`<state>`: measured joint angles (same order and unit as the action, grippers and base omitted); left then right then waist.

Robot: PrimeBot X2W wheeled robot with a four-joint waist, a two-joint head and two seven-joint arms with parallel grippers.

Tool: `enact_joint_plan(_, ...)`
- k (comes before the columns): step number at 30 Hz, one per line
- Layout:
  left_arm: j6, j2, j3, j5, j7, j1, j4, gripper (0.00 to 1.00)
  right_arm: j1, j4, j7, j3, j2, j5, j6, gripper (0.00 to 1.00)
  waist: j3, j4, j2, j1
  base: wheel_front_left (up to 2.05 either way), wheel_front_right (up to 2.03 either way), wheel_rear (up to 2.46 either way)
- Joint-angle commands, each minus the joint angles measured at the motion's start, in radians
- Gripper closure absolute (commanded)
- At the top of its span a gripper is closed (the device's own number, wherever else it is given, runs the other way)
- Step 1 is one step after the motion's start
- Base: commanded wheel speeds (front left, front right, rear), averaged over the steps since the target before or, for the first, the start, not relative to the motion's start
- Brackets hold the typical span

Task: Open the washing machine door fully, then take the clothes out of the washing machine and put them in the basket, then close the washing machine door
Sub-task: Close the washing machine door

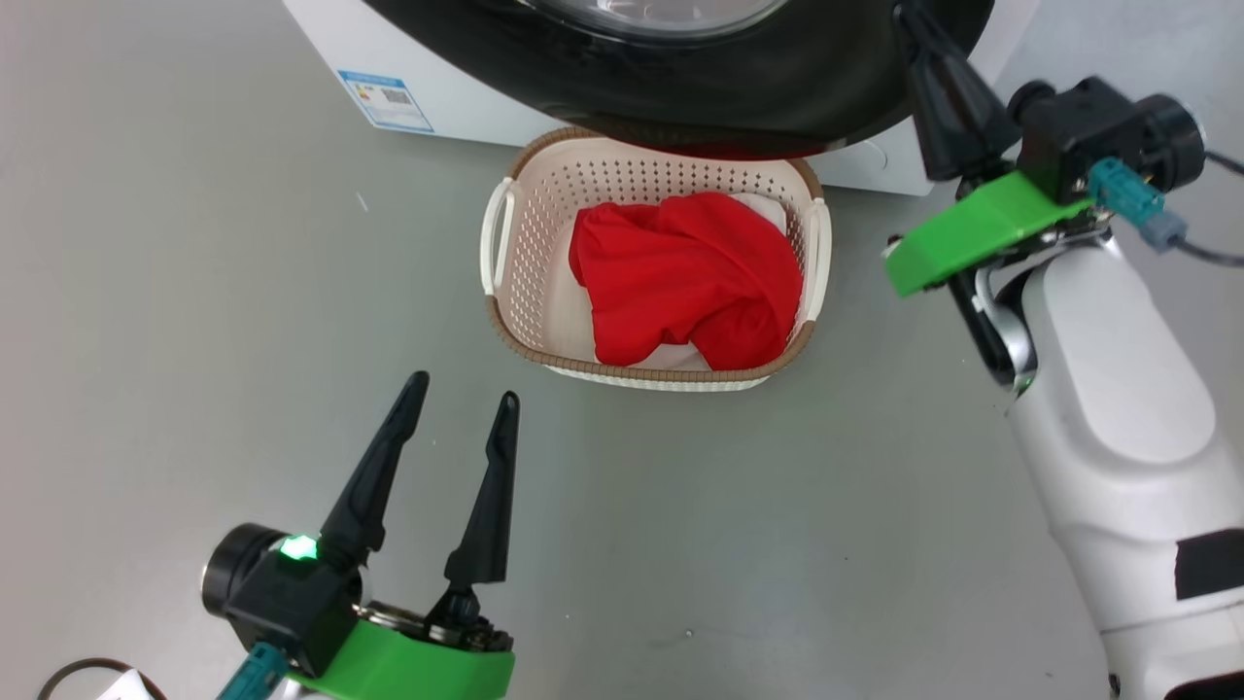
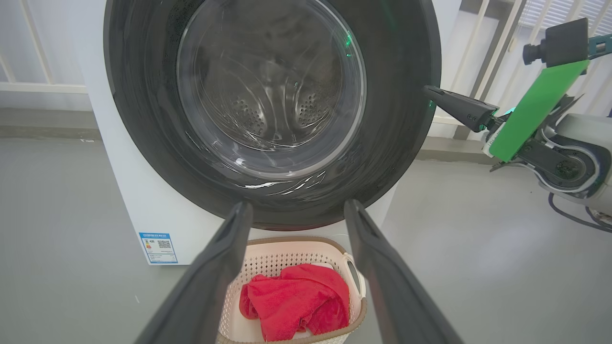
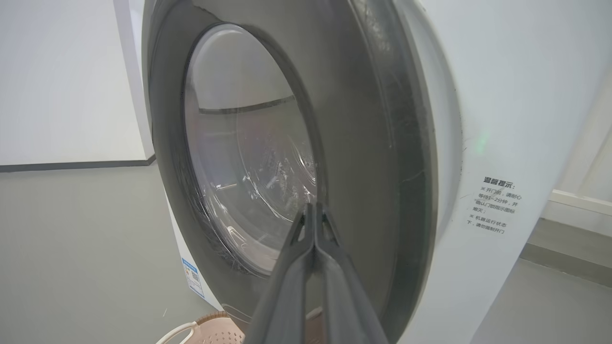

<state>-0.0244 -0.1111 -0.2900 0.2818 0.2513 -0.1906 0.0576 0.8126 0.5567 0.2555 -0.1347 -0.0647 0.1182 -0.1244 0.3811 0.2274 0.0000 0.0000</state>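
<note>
Grey floor; at top, one washing machine, one door; centre, one basket holding one clothes bundle; left gripper jaws spread, right gripper jaws pressed together.

We read one heading, "温馨提示:", printed in dark characters on the white front of the washing machine, just beside the washing machine door. The smaller lines beneath are too fine to read. The blue label sticker at its lower front corner carries a QR code; its print is unreadable.
</note>
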Motion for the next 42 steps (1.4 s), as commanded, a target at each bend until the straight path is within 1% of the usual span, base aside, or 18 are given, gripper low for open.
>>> enact_joint_plan(1, 0.009, -0.009, 0.032, -0.004, 0.01, -0.019, 0.024, 0.0, 0.026, -0.013, 0.006, -0.003, 0.015, -0.013, -0.006, 1.0, 0.006, 0.002, 0.0, 0.0, 0.0, 0.0, 0.0)
enact_joint_plan(15, 0.038, 0.018, 0.042, -0.014, 0.01, -0.034, 0.023, 0.0, 0.156, 0.09, 0.006, 0.102, 0.012, -0.105, -0.006, 1.0, 0.053, 0.03, 0.0, 0.0, 0.0, 0.0, 0.0)
enact_joint_plan(32, 0.063, 0.045, 0.057, -0.008, 0.01, -0.052, 0.027, 0.0, 0.285, 0.158, 0.006, 0.166, -0.002, -0.197, -0.006, 1.0, 0.103, 0.057, 0.0, 0.0, 0.0, 0.0, 0.0)
enact_joint_plan(42, 0.076, 0.054, 0.047, -0.014, 0.01, -0.06, 0.019, 0.0, 0.358, 0.203, 0.006, 0.212, -0.016, -0.243, -0.006, 1.0, 0.119, 0.067, 0.0, 0.0, 0.0, 0.0, 0.0)
